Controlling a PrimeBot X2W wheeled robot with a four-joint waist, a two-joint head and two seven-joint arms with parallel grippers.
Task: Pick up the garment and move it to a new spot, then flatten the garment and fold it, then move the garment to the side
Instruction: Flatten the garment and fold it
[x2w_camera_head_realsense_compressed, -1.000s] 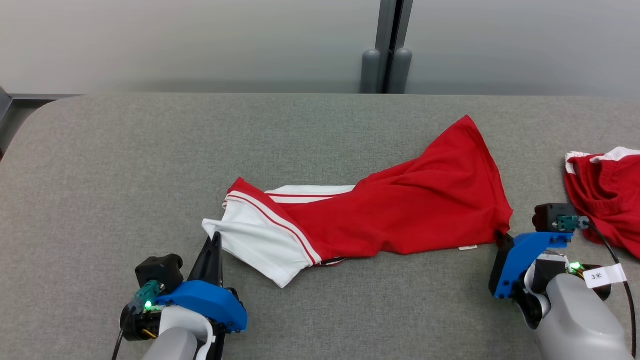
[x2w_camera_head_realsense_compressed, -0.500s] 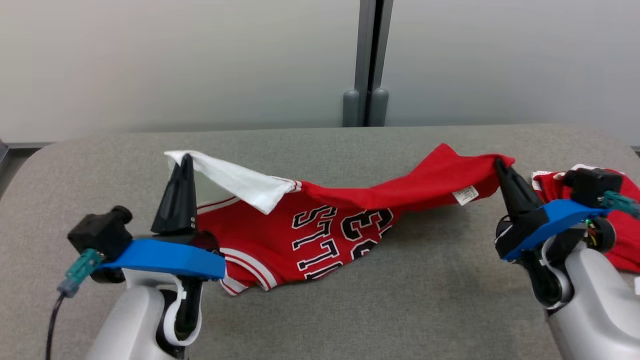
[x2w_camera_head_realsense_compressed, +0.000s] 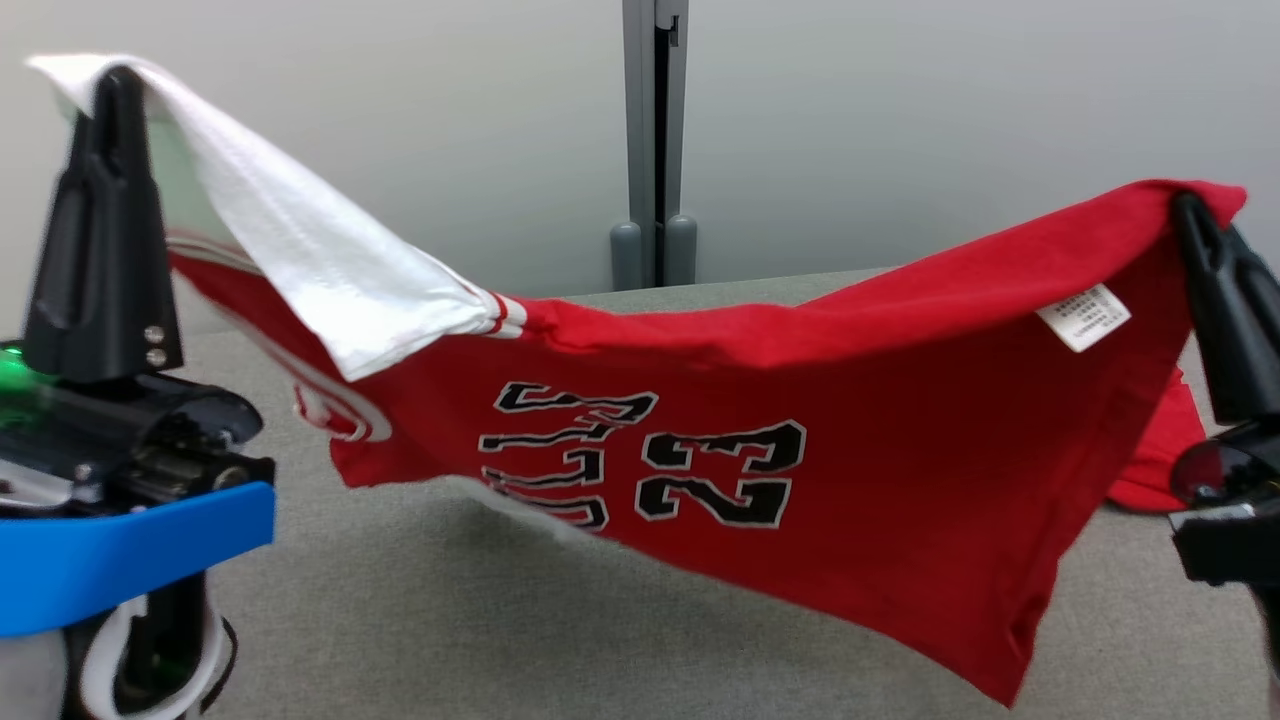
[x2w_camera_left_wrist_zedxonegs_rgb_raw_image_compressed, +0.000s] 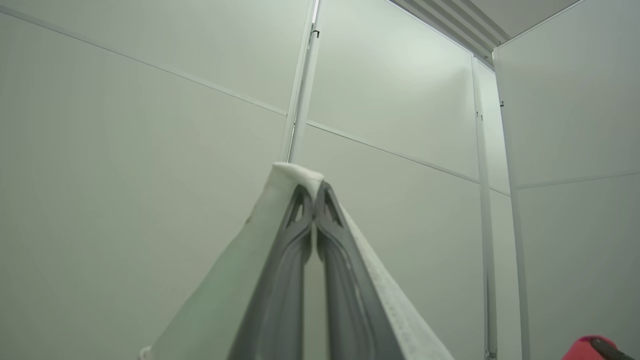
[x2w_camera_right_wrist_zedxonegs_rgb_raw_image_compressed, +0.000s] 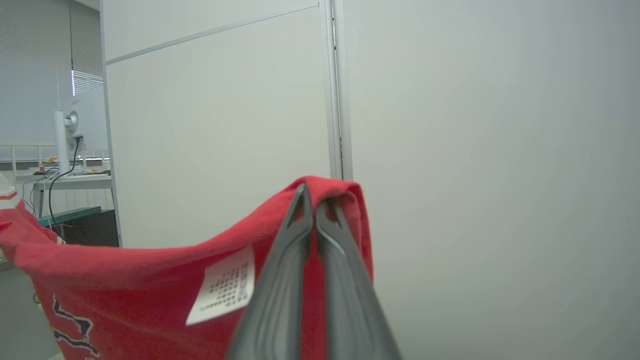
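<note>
The garment (x2w_camera_head_realsense_compressed: 820, 420) is a red jersey with black lettering, the number 23 and a white sleeve part (x2w_camera_head_realsense_compressed: 320, 270). It hangs stretched in the air above the grey table (x2w_camera_head_realsense_compressed: 500, 640). My left gripper (x2w_camera_head_realsense_compressed: 112, 78) is raised at the upper left, shut on the garment's white corner (x2w_camera_left_wrist_zedxonegs_rgb_raw_image_compressed: 295, 175). At the right, my right gripper (x2w_camera_head_realsense_compressed: 1188, 205) is shut on the red corner (x2w_camera_right_wrist_zedxonegs_rgb_raw_image_compressed: 330, 187), beside a white label (x2w_camera_right_wrist_zedxonegs_rgb_raw_image_compressed: 225, 285). The cloth sags between the two grippers and its lower edge hangs near the table.
A second red and white cloth (x2w_camera_head_realsense_compressed: 1150, 450) lies on the table at the right, behind the held jersey. Pale partition walls with a grey post (x2w_camera_head_realsense_compressed: 655, 140) stand behind the table. A desk with a monitor (x2w_camera_right_wrist_zedxonegs_rgb_raw_image_compressed: 70, 125) shows in the right wrist view.
Both grippers have lifted the garment off the table and pulled it out wide between them. The head camera has tilted up, so the table sits lower in view.
</note>
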